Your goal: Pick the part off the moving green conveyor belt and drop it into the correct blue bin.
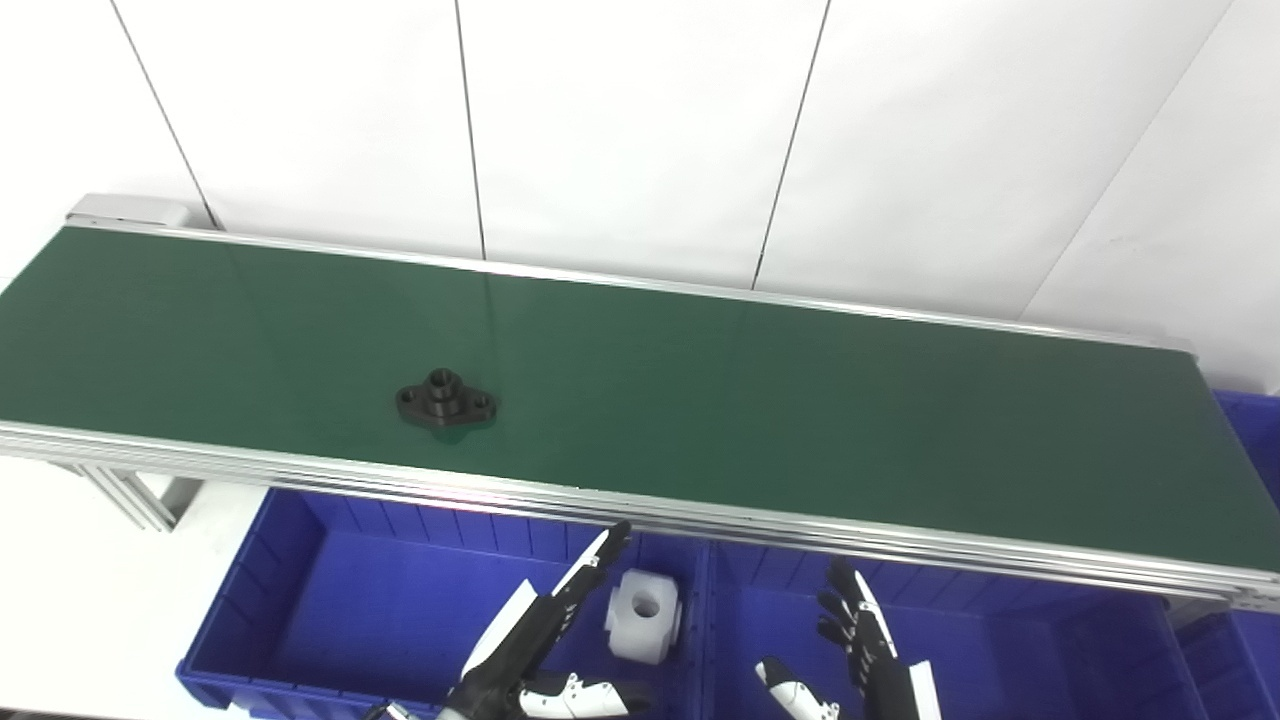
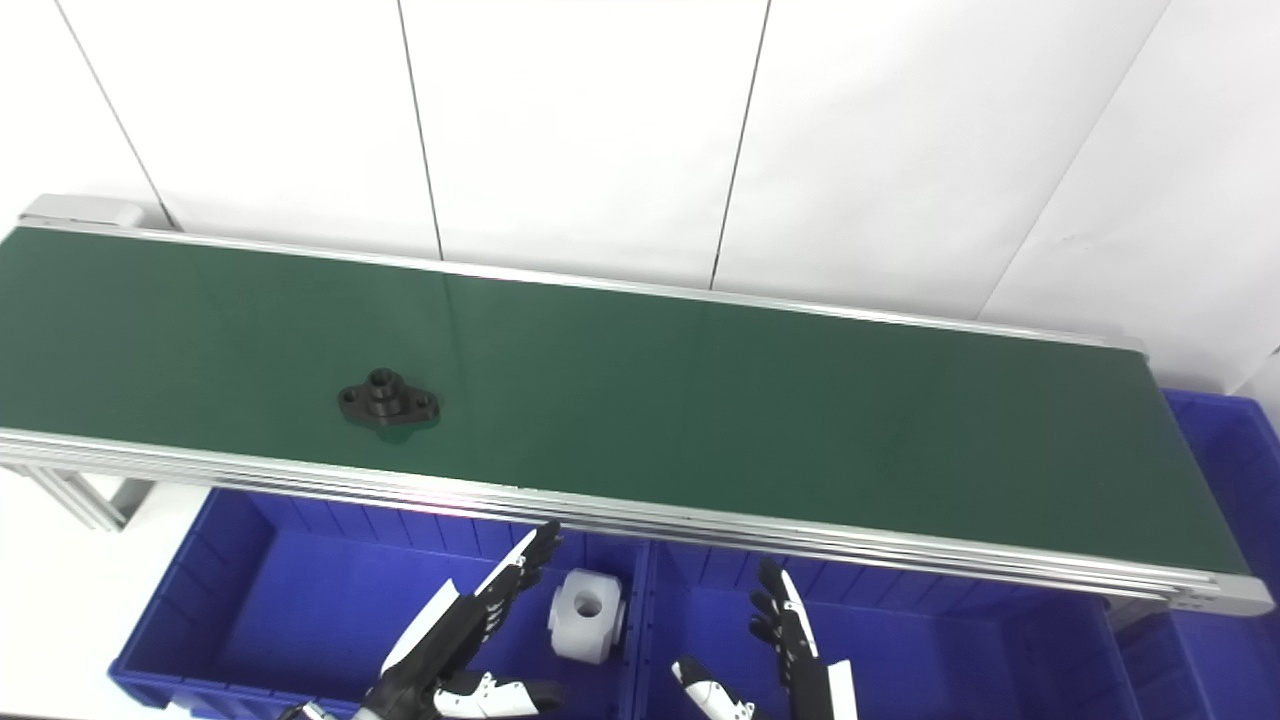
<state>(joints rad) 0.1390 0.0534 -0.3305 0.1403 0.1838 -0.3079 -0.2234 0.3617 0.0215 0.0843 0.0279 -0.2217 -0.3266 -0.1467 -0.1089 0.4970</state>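
Both hands, left hand (image 1: 545, 640) and right hand (image 1: 860, 650), are being held open over blue bins (image 1: 330, 610) while a black part (image 1: 446, 399) is being carried on the green belt (image 1: 750, 410)

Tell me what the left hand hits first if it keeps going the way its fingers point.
Probably the conveyor's near aluminium rail: the left hand points up-right toward it, passing left of the white block. Depth is unclear.

Legible text, labels, brands, numbers, signs: none found on any surface in either head camera view.

A white panelled wall (image 1: 640, 130) rises behind, crossed by dark seams.
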